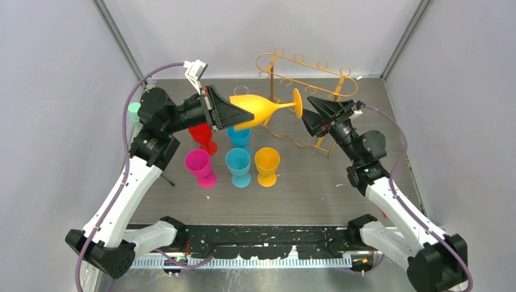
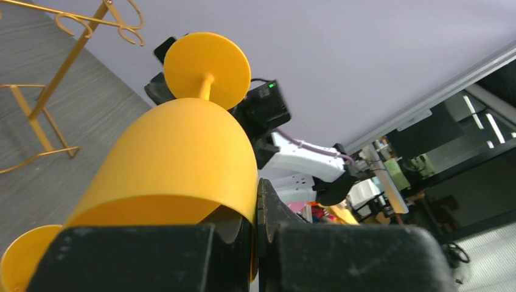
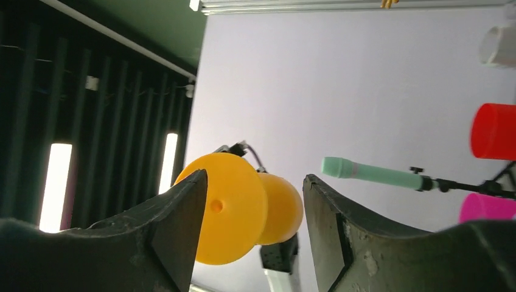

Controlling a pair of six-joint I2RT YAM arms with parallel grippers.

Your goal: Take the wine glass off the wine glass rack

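Wine glass [image 1: 263,109] lies sideways in mid-air just in front of the rack [image 1: 272,85], my left claw [image 1: 245,115] clamped on its bowl rim, so I'd bring my part-open right claw [image 1: 306,113] squarely round the foot before releasing.

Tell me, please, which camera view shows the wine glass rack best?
The top external view: the wine glass rack shows nearly whole, rail, uprights and base. The left wrist view catches just one end of it; the right wrist view, nothing clear.

Wine glass [image 1: 258,111]: smooth matt orange plastic. Wine glass rack [image 1: 271,85]: glossy gold metal wire. Table [image 1: 328,188]: matt grey woodgrain.
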